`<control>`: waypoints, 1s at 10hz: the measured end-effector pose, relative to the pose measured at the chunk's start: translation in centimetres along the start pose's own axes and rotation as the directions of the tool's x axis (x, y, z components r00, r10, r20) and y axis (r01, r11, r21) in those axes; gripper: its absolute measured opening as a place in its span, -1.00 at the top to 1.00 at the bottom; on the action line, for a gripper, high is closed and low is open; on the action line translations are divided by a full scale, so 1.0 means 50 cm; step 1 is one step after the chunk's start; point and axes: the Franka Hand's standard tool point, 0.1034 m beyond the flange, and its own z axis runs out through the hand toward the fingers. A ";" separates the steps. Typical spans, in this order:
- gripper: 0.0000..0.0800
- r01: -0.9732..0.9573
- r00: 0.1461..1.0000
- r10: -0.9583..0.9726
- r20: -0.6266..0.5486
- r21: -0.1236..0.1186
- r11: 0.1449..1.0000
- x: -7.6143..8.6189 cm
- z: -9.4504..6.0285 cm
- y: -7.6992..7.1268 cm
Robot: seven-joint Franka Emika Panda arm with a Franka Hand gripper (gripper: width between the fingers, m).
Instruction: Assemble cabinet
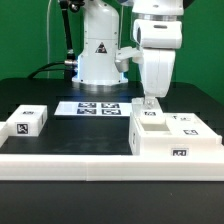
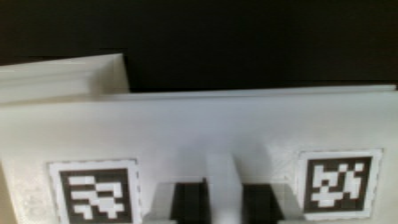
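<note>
The cabinet's large white box point(image 1: 175, 138) stands at the exterior view's right, with tags on its top and front. My gripper point(image 1: 150, 104) comes straight down onto the box's rear left corner. In the wrist view a white face point(image 2: 214, 125) fills the lower part of the picture, with one tag point(image 2: 93, 192) on one side of my gripper point(image 2: 222, 200) and another tag point(image 2: 338, 180) on the other. The two dark fingers point(image 2: 185, 202) stand close together with a thin white ridge between them. A smaller white block point(image 1: 28, 121) with a tag lies at the exterior view's left.
The marker board point(image 1: 96, 108) lies flat in front of the robot base point(image 1: 100, 60). A long low white border rail point(image 1: 80, 165) runs along the front of the table. Black table surface point(image 1: 90, 130) lies between the block and the box.
</note>
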 end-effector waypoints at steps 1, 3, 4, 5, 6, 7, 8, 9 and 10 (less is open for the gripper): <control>0.82 0.003 1.000 -0.003 -0.005 -0.007 1.000 0.001 0.001 0.015; 0.82 0.034 0.999 -0.035 -0.014 -0.025 0.999 0.000 0.000 0.039; 0.82 0.063 0.998 -0.064 -0.012 -0.031 0.998 0.001 -0.001 0.048; 0.82 0.078 0.997 -0.078 -0.007 -0.033 0.996 0.003 -0.001 0.049; 0.82 0.073 0.997 -0.074 -0.008 -0.033 0.997 0.002 -0.001 0.049; 0.82 0.073 0.997 -0.074 -0.008 -0.033 0.997 0.002 -0.001 0.049; 0.82 0.073 0.997 -0.074 -0.008 -0.033 0.997 0.002 -0.001 0.049; 0.82 0.073 0.997 -0.074 -0.008 -0.033 0.997 0.002 -0.001 0.049; 0.82 0.072 0.997 -0.072 -0.009 -0.035 0.997 0.001 -0.002 0.057</control>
